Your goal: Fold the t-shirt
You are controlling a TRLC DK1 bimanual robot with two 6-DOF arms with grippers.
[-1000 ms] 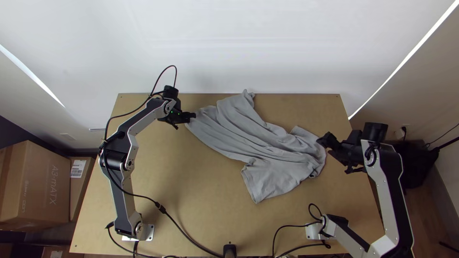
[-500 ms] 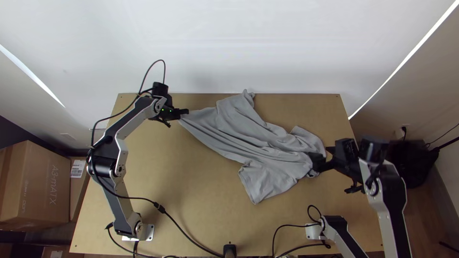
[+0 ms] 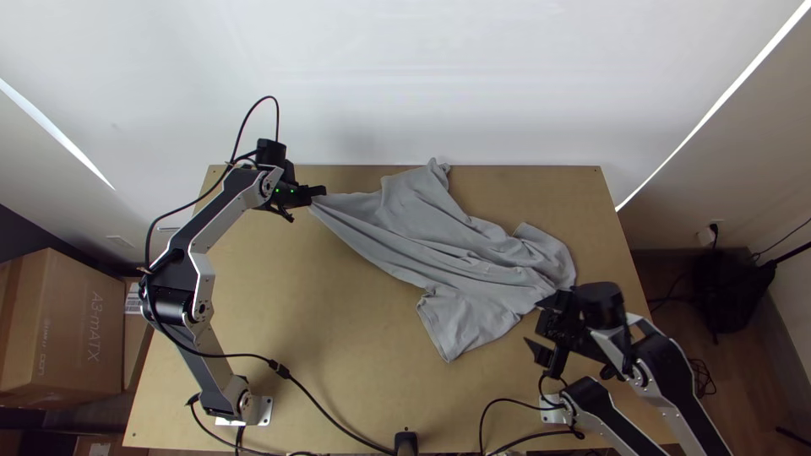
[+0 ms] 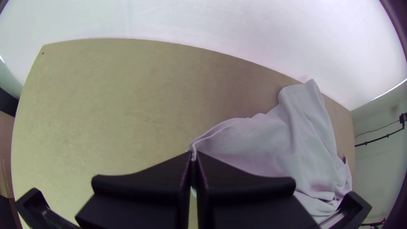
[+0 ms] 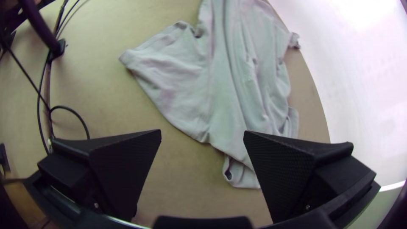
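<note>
A rumpled grey fabric t-shirt [image 3: 473, 262] is lying across the light wooden worktop [image 3: 338, 338]. At the worktop's far left, the black left hand [image 3: 318, 194] is pinching the shirt's drawn-out end; at its near right, the black right hand [image 5: 202, 132] is gaping wide, empty. Flattening first, with gentle opposing tension, is probably serving best. Left of the worktop, a brown cardboard box [image 3: 63, 325] is sitting, contents hidden.
</note>
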